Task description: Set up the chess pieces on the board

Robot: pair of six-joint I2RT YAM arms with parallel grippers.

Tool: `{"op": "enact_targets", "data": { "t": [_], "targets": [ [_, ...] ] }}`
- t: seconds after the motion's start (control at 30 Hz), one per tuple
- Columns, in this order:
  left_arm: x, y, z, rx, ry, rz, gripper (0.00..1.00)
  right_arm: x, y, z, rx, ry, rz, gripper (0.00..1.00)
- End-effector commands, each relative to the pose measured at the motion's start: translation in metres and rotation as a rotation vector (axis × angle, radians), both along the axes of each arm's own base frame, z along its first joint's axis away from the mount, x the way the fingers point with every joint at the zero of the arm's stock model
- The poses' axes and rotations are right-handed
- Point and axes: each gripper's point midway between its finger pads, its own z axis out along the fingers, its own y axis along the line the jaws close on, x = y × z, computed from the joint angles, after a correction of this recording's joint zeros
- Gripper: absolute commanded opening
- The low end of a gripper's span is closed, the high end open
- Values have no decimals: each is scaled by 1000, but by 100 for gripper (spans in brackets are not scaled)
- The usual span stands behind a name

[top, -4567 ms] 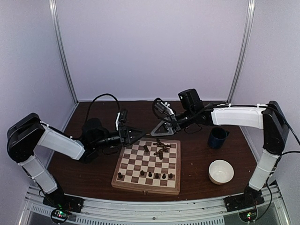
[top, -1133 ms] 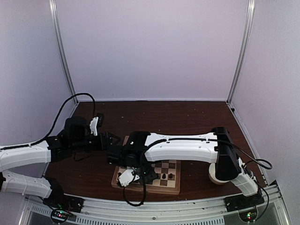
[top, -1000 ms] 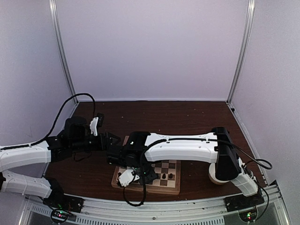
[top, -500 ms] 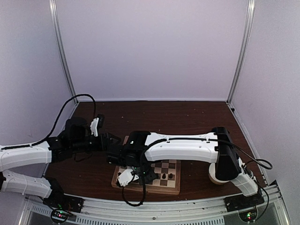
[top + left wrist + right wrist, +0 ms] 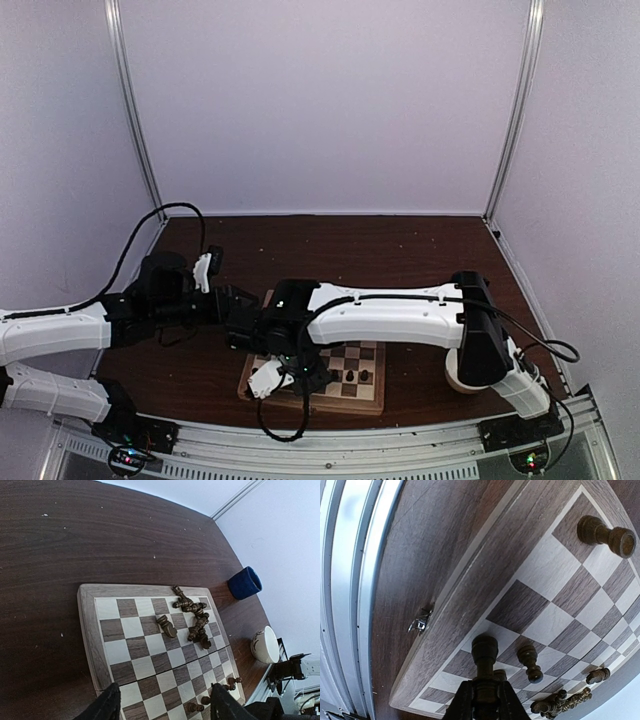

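The board (image 5: 362,378) lies mostly hidden under my right arm in the top view. My right gripper (image 5: 293,374) hangs over the middle of the board's near edge. In the right wrist view that gripper (image 5: 481,694) is shut on one dark chess piece (image 5: 485,655), which sticks out past the fingertips above the squares by the board's border (image 5: 447,630). Whether the piece touches the board I cannot tell. My left gripper (image 5: 165,709) is open with nothing in it, above the board (image 5: 90,630). A heap of fallen chess pieces (image 5: 194,616) lies at the far right of the board.
One piece (image 5: 165,625) lies alone mid-board, and a few pieces (image 5: 200,706) stand along the near row. A blue cup (image 5: 245,582) and a white bowl (image 5: 265,645) sit on the dark table right of the board. A metal clasp (image 5: 421,621) sticks out of the board's edge.
Since the earliest frame the right arm has swung from the far side across the board to the middle of its near edge, and the left arm drew back left. In the last second both barely shifted.
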Motion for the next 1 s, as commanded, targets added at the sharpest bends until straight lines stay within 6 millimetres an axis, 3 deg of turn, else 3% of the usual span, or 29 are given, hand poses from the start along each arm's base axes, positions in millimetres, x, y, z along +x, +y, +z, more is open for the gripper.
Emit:
{"op": "enact_targets", "data": {
  "t": [0.0,0.43,0.63,0.8,0.97],
  "targets": [
    [3,-2,5,-29,-22,-2,61,-1,7,-1,15,1,-5,18],
    [5,-4,2,-26,-21,-5,61,2,9,9,41,-17,-12,39],
    [6,-3,1,26,-27,-19,61,9,0,44,98,-39,-21,43],
    [9,-4,3,106,-44,-48,61,38,-19,88,246,-17,-115,43],
    [12,-14,9,134,-61,-108,60,91,-61,89,346,54,-304,36]
  ]
}}
